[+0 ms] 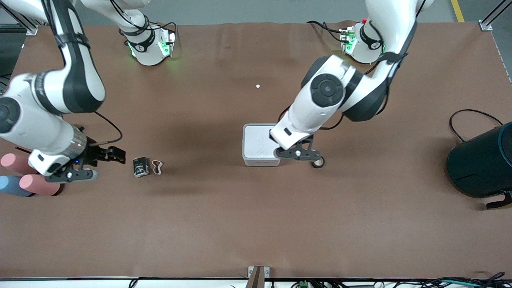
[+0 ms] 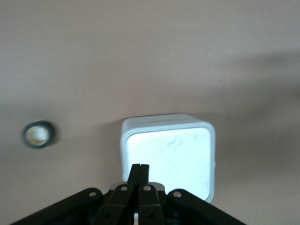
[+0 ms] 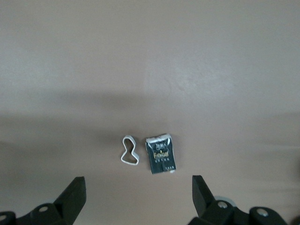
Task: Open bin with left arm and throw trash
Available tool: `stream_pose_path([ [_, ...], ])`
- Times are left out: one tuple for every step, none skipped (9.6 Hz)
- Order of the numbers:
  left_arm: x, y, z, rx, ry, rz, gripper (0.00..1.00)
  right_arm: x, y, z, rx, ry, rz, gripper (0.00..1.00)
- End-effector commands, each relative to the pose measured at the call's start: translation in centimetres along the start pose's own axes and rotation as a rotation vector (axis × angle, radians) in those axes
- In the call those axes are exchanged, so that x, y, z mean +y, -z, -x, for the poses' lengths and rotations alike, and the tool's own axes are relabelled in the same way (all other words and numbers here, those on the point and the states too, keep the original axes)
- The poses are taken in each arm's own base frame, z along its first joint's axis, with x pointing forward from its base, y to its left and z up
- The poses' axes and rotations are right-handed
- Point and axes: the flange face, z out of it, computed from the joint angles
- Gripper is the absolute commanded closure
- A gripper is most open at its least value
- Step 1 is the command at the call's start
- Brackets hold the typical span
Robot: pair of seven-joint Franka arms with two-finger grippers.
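The bin (image 1: 259,145) is a small light-grey box with its white lid down, near the table's middle; it also shows in the left wrist view (image 2: 168,154). My left gripper (image 1: 277,151) is shut and empty, its tips (image 2: 139,167) over the lid's edge toward the left arm's end. The black ring (image 1: 318,162) lies on the table beside that gripper, also seen in the left wrist view (image 2: 39,134). The black wrapper (image 1: 141,167) and rubber band (image 1: 157,167) lie together toward the right arm's end. My right gripper (image 1: 117,155) is open and empty beside them (image 3: 139,197), wrapper (image 3: 161,153) and band (image 3: 130,151) ahead of it.
Two pink cylinders (image 1: 38,185) and a blue one (image 1: 12,186) lie at the right arm's end of the table, under that arm. A big dark teal cylinder (image 1: 480,164) with a cable stands at the left arm's end. A tiny white speck (image 1: 258,86) lies near the bases.
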Motion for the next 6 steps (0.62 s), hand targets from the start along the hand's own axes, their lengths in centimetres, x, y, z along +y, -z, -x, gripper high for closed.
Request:
stream_pose_path([
  [2.7, -2.3, 0.0, 0.050, -0.024, 0.002, 1.00, -1.4, -4.2, -1.0, -0.019, 0.012, -0.011, 0.00],
  [3.0, -3.5, 0.0, 0.077, -0.058, -0.026, 1.00, -2.4, -5.9, -1.2, -0.041, 0.035, -0.010, 0.00],
  [3.9, -5.7, 0.6, 0.075, -0.084, -0.036, 1.00, -4.1, -7.4, -1.6, -0.047, 0.061, -0.008, 0.00],
  [5.1, -8.1, 1.4, 0.075, -0.104, -0.030, 1.00, -4.9, -10.4, -2.5, -0.030, 0.077, -0.004, 0.00],
  [5.0, -9.5, 1.5, 0.060, -0.100, -0.035, 1.00, -4.8, -12.6, -2.8, -0.027, 0.082, 0.001, 0.00],
  [5.0, -10.1, 1.7, 0.053, -0.106, -0.041, 1.00, -4.9, -14.4, -2.9, -0.030, 0.122, 0.001, 0.01],
])
